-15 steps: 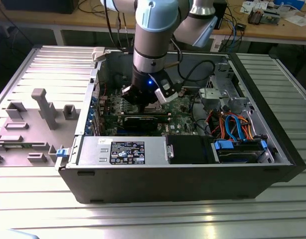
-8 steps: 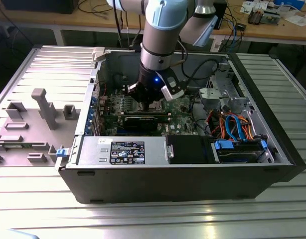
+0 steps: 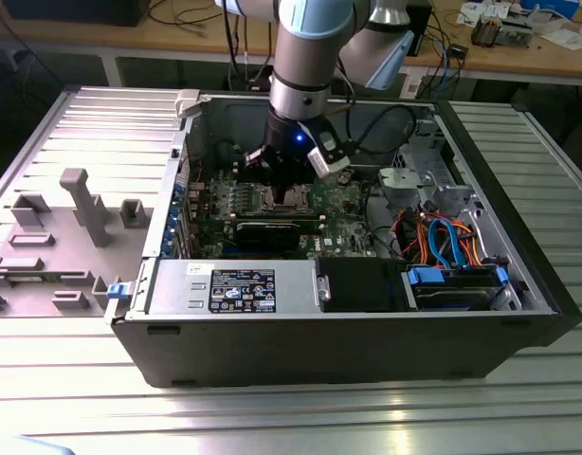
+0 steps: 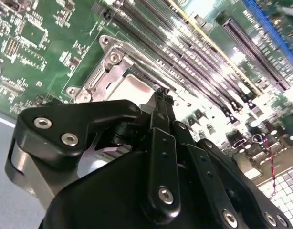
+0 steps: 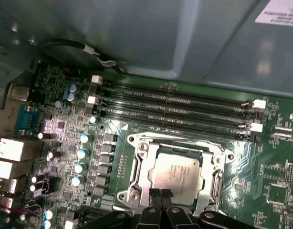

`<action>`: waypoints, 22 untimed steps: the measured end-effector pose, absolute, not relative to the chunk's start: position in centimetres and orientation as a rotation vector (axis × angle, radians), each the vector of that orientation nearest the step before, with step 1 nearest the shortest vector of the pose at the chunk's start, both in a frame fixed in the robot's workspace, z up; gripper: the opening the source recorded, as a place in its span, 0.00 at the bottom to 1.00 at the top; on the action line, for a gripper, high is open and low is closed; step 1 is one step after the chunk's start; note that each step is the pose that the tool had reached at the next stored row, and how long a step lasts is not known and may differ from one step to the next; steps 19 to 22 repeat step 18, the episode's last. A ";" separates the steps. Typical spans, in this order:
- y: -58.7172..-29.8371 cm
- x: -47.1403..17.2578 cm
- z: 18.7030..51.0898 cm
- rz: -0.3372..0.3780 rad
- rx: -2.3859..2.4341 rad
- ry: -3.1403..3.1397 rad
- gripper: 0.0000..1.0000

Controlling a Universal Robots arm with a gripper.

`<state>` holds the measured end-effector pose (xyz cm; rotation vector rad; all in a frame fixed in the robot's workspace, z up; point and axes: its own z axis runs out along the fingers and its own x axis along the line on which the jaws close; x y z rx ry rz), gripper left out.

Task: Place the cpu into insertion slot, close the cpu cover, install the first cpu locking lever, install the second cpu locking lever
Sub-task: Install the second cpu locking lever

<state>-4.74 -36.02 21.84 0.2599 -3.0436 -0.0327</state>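
One hand (image 5: 161,194), fingers pressed together, hovers beside the seated cpu (image 5: 177,174)

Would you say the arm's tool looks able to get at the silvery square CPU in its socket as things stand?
Probably yes: the tool hangs right at the edge of the silvery square CPU, the metal frame lies flat around it, and nothing stands between them.

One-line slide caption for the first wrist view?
Gripper poised at the edge of the cpu cover, closed over the seated cpu beside memory slots.
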 end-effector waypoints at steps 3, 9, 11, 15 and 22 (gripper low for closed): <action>-35.9 -4.7 22.1 0.021 0.257 -3.041 0.11; -35.8 -4.6 23.9 0.064 0.255 -3.038 0.11; -35.8 -4.6 24.8 0.066 0.255 -3.038 0.11; -35.8 -4.6 25.3 0.066 0.255 -3.038 0.11; -35.8 -4.6 25.3 0.066 0.255 -3.038 0.11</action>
